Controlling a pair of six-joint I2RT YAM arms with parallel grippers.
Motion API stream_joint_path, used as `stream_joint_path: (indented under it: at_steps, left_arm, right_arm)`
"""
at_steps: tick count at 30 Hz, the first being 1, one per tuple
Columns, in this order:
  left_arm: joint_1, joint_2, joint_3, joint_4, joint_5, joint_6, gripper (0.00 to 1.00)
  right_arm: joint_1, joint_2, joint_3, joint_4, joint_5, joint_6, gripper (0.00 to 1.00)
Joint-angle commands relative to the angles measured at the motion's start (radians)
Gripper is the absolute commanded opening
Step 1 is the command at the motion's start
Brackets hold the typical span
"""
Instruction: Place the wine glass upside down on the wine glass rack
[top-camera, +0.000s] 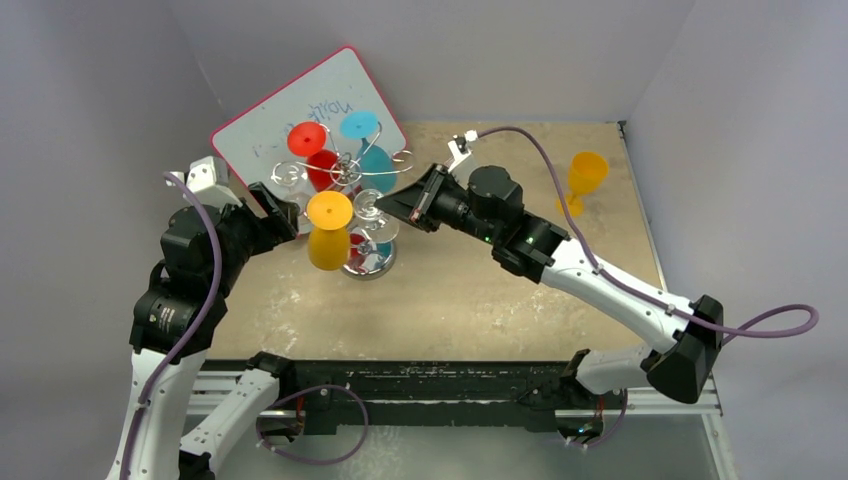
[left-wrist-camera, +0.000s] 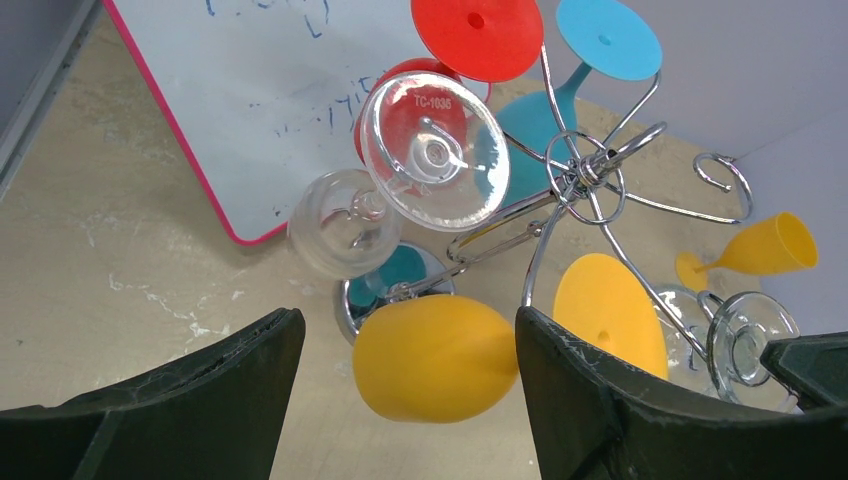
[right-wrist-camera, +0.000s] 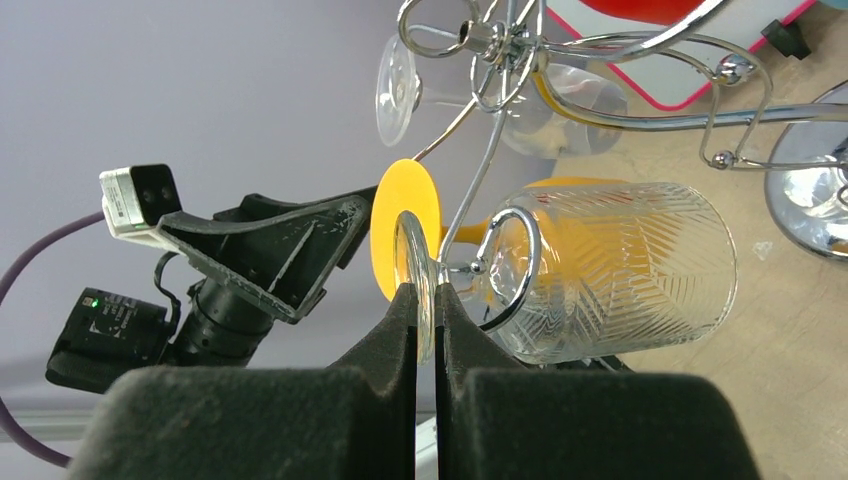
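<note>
My right gripper (right-wrist-camera: 427, 295) is shut on the round foot of a clear patterned wine glass (right-wrist-camera: 620, 270). The glass's stem sits at a curled arm of the silver wine glass rack (top-camera: 345, 172), foot up in the top view (top-camera: 372, 215). A yellow glass (left-wrist-camera: 435, 360) hangs upside down on the rack beside it. My left gripper (left-wrist-camera: 410, 325) is open, and that yellow bowl lies just beyond its fingertips, close to the right one. In the right wrist view the left gripper (right-wrist-camera: 290, 250) shows just behind the yellow foot.
Red (top-camera: 310, 145), blue (top-camera: 365, 135) and plain clear (top-camera: 285, 178) glasses hang on the rack's far side. A pink-framed whiteboard (top-camera: 300, 110) leans behind it. A yellow glass (top-camera: 585, 178) lies on the table at the back right. Grey walls close in three sides.
</note>
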Motion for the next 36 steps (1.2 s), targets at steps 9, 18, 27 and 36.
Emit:
stream_joint_path:
  at_steps: [9, 18, 27, 36]
  left_arm:
    - [0.0, 0.002, 0.005, 0.02, -0.019, 0.026, 0.76]
    - [0.0, 0.038, 0.045, 0.028, -0.036, 0.04, 0.76]
    - [0.0, 0.051, 0.062, 0.043, -0.025, 0.03, 0.76]
    - [0.0, 0.043, 0.094, 0.033, -0.022, 0.038, 0.76]
  right_arm:
    - [-0.005, -0.114, -0.058, 0.081, 0.132, 0.135, 0.0]
    - [-0.007, -0.124, -0.087, 0.087, 0.147, 0.216, 0.0]
    - [-0.007, -0.135, -0.102, 0.064, 0.177, 0.275, 0.0]
    - [-0.007, -0.15, -0.116, 0.033, 0.221, 0.279, 0.0]
